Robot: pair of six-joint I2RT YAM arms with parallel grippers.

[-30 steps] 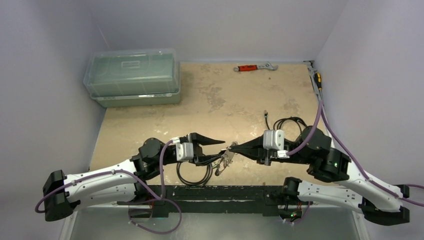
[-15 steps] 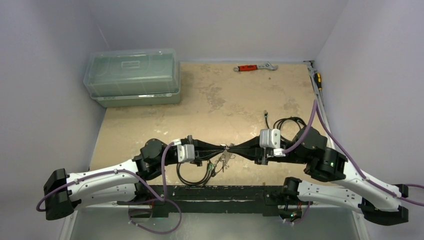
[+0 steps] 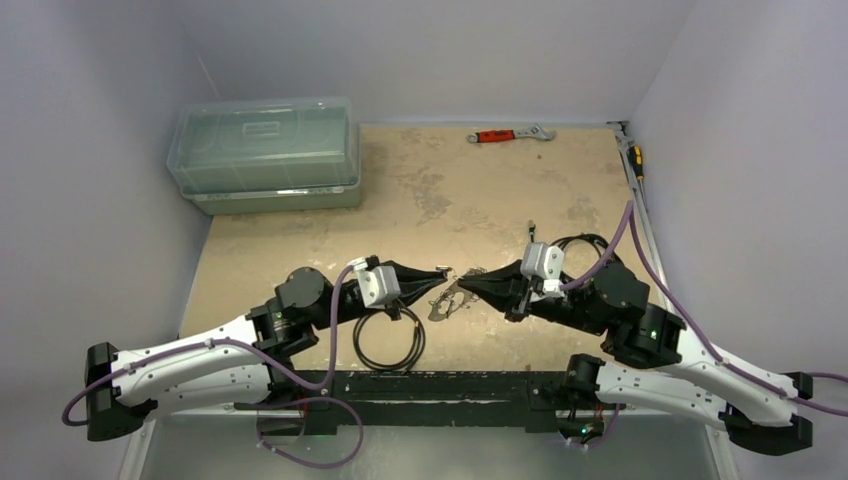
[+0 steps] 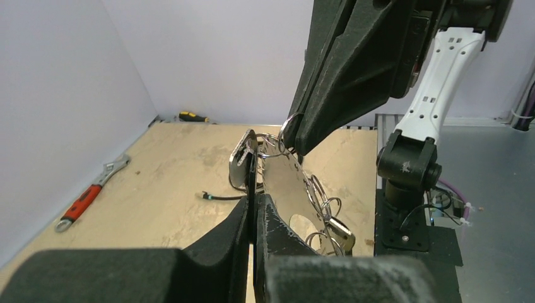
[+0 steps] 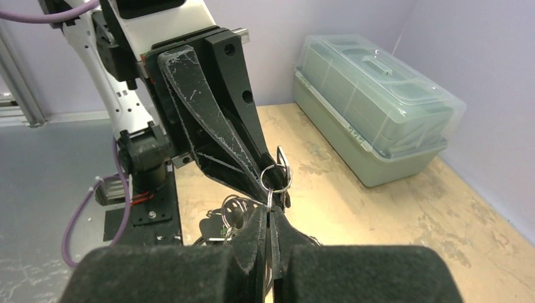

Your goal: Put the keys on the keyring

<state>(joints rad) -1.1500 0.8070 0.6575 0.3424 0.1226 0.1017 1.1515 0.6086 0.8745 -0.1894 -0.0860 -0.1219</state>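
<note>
Step in hand, as I read it: threading. Both arms meet nose to nose mid-table w/ the bunch lifted between them. Left gripper [image 4: 254,203] is pinched fully closed on a flat silvery blade held edge-up, prob. one of the small silvery metal keys [image 4: 243,158]. Right gripper [image 5: 268,213] is likewise closed tight, w/ a strand of the thin silvery wire keyring [image 5: 275,177] nipped between its pads. The loop stands just above its tips, right against the left's tip. The other keys dangle below the two tips on rings along the edge of a flat metal plate, over the tan tabletop [image 3: 480,200] and just beside the round black cable coil [image 3: 388,342]. Can't tell whether the lowest ones touch the table. Also can't tell from any view whether the held key is already on the wire or only against it. Next move, my guess: work the key's hole onto the ring's free end. That calls for fine alignment and small relative motion, the right grip opening next. Thin wire + polished metal = slip risk. The clear plastic toolbox [image 3: 265,155] and red-handled wrench [image 3: 505,135] sit well apart at the back, not involved.
</note>
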